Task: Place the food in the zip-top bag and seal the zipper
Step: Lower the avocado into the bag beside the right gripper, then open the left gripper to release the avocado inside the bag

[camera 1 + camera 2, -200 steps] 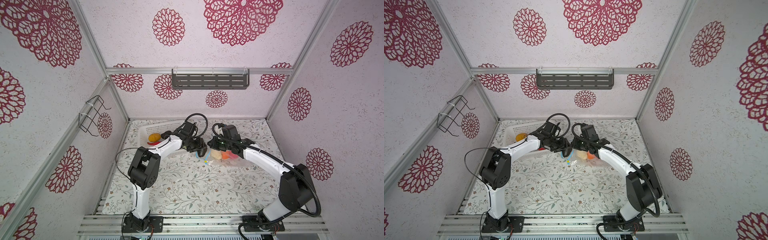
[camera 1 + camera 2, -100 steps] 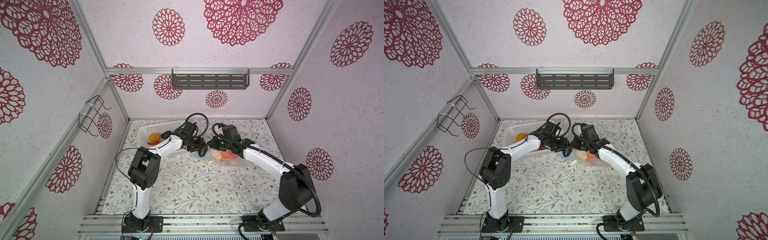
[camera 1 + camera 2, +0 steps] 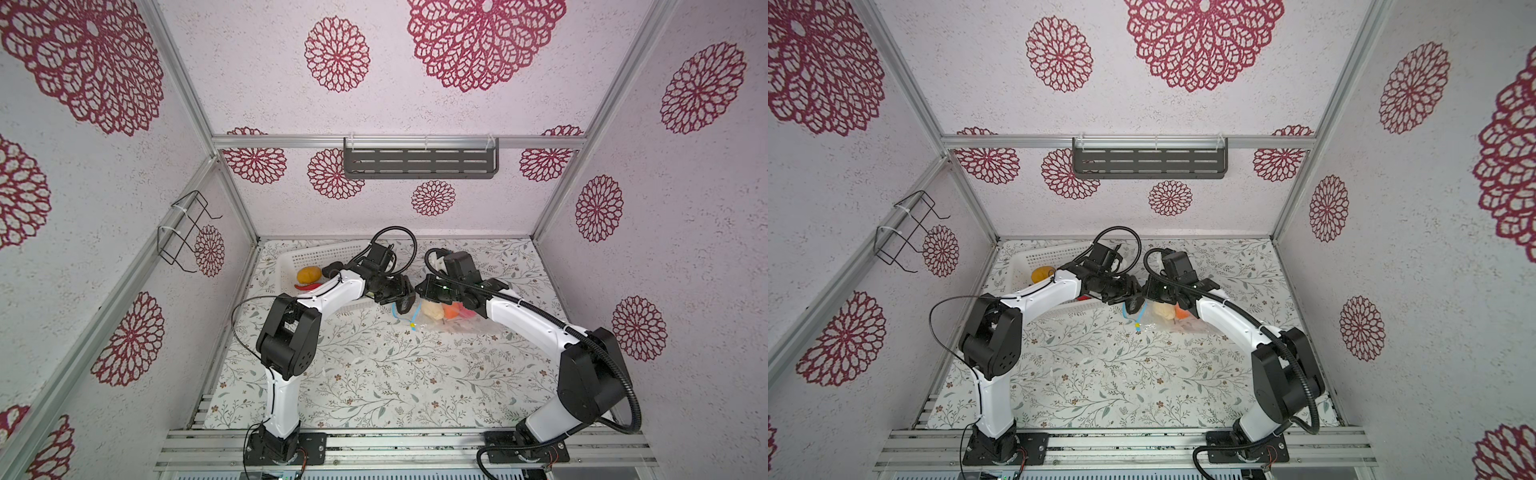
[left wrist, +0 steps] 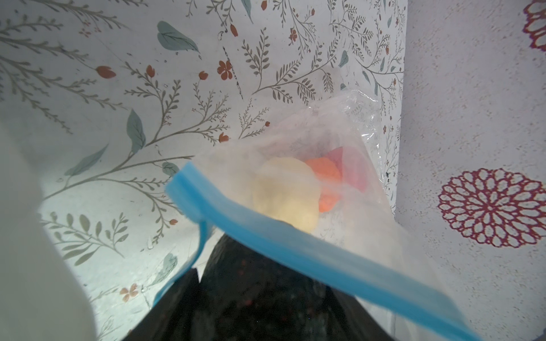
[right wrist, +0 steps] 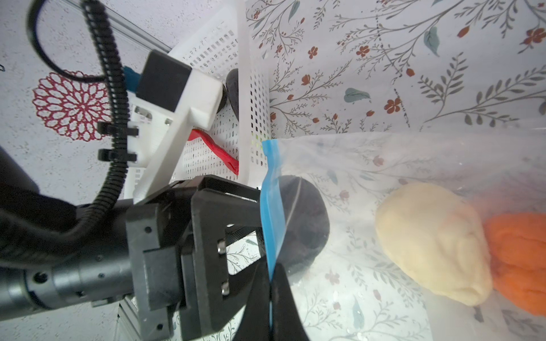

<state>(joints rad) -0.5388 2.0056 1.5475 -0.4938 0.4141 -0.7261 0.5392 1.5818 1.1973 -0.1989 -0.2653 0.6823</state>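
While right gripper (image 5: pixel 270 285) pinches zipper (image 5: pixel 271 212), left gripper (image 5: pixel 251 214) holds one lump (image 5: pixel 307 224), three foods (image 4: pixel 283 192) bagged

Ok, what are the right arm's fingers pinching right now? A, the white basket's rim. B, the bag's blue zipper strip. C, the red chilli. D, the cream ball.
B: in the right wrist view the right arm's fingers are closed together on the blue zipper strip at the mouth of the zip-top bag.
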